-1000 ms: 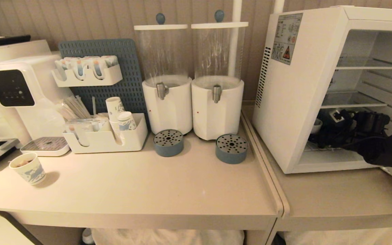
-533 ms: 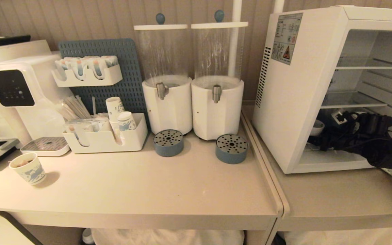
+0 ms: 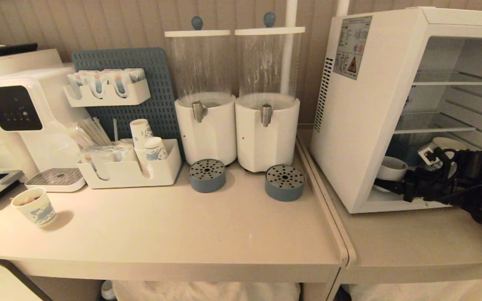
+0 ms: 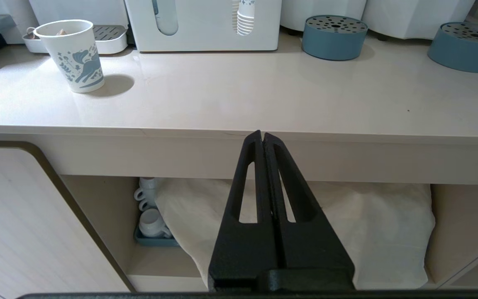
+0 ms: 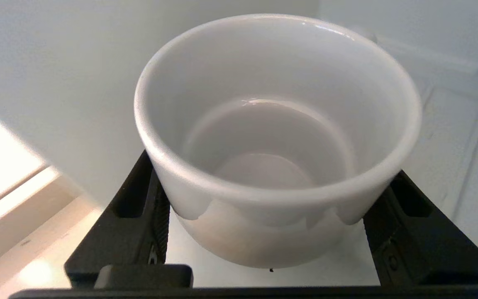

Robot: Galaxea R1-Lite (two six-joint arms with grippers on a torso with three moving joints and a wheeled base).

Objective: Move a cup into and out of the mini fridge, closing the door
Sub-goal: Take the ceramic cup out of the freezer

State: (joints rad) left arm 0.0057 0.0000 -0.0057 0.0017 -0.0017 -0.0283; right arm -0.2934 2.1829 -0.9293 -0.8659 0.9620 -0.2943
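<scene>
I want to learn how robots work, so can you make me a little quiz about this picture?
1. True or false: the mini fridge is closed.
2. Which tool holds the cup? A: left. B: right. C: neither.
3. Fill in: the blue-printed paper cup stands on the ____.

Key:
1. False. The front is open and you can see the shelves.
2. B. The right tool grips it on both sides, low inside the fridge. The left tool is shut and parked by the counter's front edge.
3. Counter.
</scene>
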